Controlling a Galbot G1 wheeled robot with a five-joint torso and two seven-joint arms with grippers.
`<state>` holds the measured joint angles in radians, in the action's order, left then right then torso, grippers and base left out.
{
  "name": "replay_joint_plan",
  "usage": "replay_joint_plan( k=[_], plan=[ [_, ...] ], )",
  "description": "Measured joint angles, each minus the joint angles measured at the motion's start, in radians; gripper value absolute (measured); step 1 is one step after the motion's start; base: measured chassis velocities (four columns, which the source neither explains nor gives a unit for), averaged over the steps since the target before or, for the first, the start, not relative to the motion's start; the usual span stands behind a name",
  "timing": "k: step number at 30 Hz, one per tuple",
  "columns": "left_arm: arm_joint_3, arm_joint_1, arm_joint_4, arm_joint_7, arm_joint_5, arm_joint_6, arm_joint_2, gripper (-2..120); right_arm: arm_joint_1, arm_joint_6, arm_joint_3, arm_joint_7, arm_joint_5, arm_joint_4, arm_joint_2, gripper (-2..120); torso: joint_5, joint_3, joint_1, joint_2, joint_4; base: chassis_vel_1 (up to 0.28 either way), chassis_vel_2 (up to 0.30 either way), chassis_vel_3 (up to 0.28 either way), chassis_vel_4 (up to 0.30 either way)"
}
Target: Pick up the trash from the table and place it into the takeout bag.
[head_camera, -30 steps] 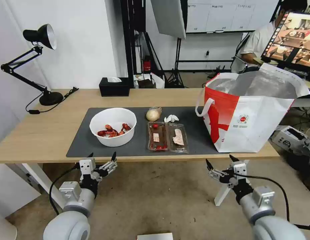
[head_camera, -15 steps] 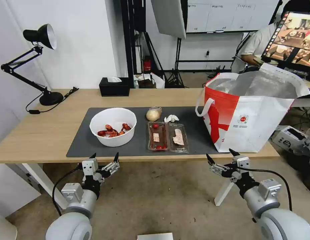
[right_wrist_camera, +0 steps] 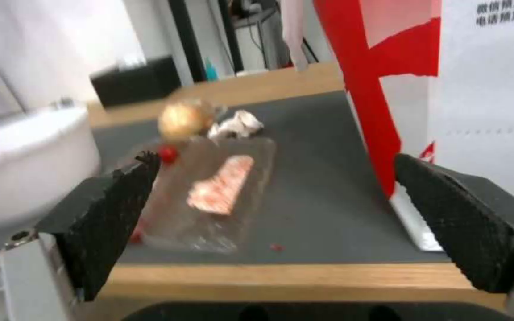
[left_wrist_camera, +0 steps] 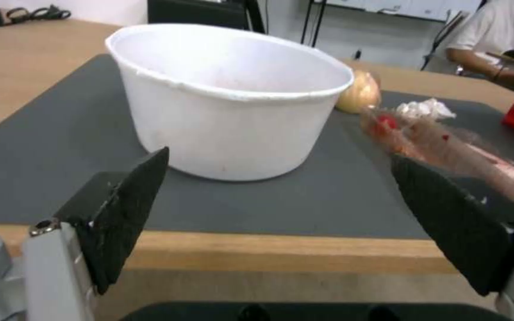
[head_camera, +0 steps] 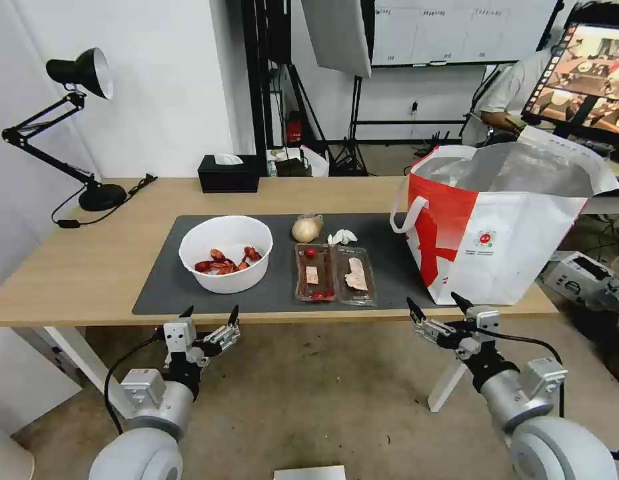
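- Grippers first: the left gripper (head_camera: pixel 208 312) and the right gripper (head_camera: pixel 435 304) both hang just in front of and above the near edge of the long light-wood table (head_camera: pixel 69 267), jaws spread wide and holding nothing.
- Straight ahead of the left gripper stands the white round bowl (head_camera: pixel 226 253), upright on the dark grey rectangular mat (head_camera: pixel 382 267); red crayfish shells (head_camera: pixel 228 260) lie in its bottom. That arm looks the nearer one for it.
- The clear hinged plastic tray (head_camera: pixel 334 274) lies open near the mat's middle, long axis running away from the robot, ahead and to the left of the right gripper, with red scraps (head_camera: pixel 311 252) inside.
- Beyond the tray sit the beige plastic-wrapped ball (head_camera: pixel 305 229) and, just beside it, the crumpled white tissue (head_camera: pixel 342 237).
- The large boxy white-and-red takeout bag (head_camera: pixel 496 247) stands open at the table's right end, silver foil lining (head_camera: pixel 516 170) showing; what it holds cannot be seen.
- Nothing is bagged yet, I judge.
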<state>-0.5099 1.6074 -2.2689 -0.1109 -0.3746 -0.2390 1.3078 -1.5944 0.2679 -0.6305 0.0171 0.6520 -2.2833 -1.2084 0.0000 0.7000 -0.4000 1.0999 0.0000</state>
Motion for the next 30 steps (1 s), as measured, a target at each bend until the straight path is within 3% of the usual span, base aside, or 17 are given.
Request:
replay_joint_plan(
  k=[4,5,7,12,15,17,19,23,30],
  plan=[
    [-0.002,-0.010,0.008,0.011,-0.014,0.024,-0.010,100,0.017,0.019,0.012,0.066,0.168,-0.018,0.001,100,0.0000,0.000,0.000,0.000,-0.0001,0.000,0.000,0.000,0.000],
    [-0.010,-0.014,0.014,0.035,-0.021,0.051,-0.018,100,0.032,0.033,0.018,0.104,0.287,-0.028,0.006,100,0.0000,0.000,0.000,0.000,0.0000,0.000,0.000,0.000,0.000],
    [-0.012,-0.014,0.016,0.043,-0.022,0.061,-0.020,100,0.036,0.036,0.019,0.116,0.321,-0.031,0.008,100,0.0000,0.000,0.000,0.000,0.0000,0.000,0.000,0.000,0.000],
    [-0.033,-0.015,0.033,0.094,-0.043,0.133,-0.030,100,0.069,0.044,0.038,0.220,0.601,-0.048,0.014,100,-0.0001,0.000,0.000,0.000,0.0001,0.000,0.000,0.000,0.000],
    [-0.042,-0.014,0.038,0.100,-0.047,0.150,-0.031,100,0.083,0.040,0.043,0.268,0.719,-0.050,0.005,100,0.0000,0.000,0.000,0.000,0.0000,0.000,0.000,0.000,0.000],
    [-0.042,-0.014,0.038,0.100,-0.047,0.151,-0.031,100,0.084,0.040,0.044,0.271,0.727,-0.050,0.004,100,0.0000,0.000,0.000,0.000,0.0000,0.000,0.000,0.000,0.000],
    [-0.049,-0.013,0.040,0.101,-0.045,0.157,-0.033,100,0.100,0.023,0.058,0.350,0.852,-0.061,-0.008,100,0.0000,0.000,0.000,0.000,0.0000,0.000,0.000,0.000,0.000],
    [-0.054,-0.011,0.039,0.098,-0.039,0.157,-0.033,100,0.126,0.002,0.089,0.443,0.944,-0.073,-0.027,100,-0.0001,0.000,0.000,0.000,0.0001,0.000,0.000,0.000,0.000],
    [-0.057,-0.011,0.036,0.057,-0.008,0.187,-0.029,100,0.147,-0.011,0.152,0.486,0.955,-0.055,-0.057,100,0.0000,0.000,0.000,0.000,0.0000,0.000,0.000,0.000,0.000]
  ],
)
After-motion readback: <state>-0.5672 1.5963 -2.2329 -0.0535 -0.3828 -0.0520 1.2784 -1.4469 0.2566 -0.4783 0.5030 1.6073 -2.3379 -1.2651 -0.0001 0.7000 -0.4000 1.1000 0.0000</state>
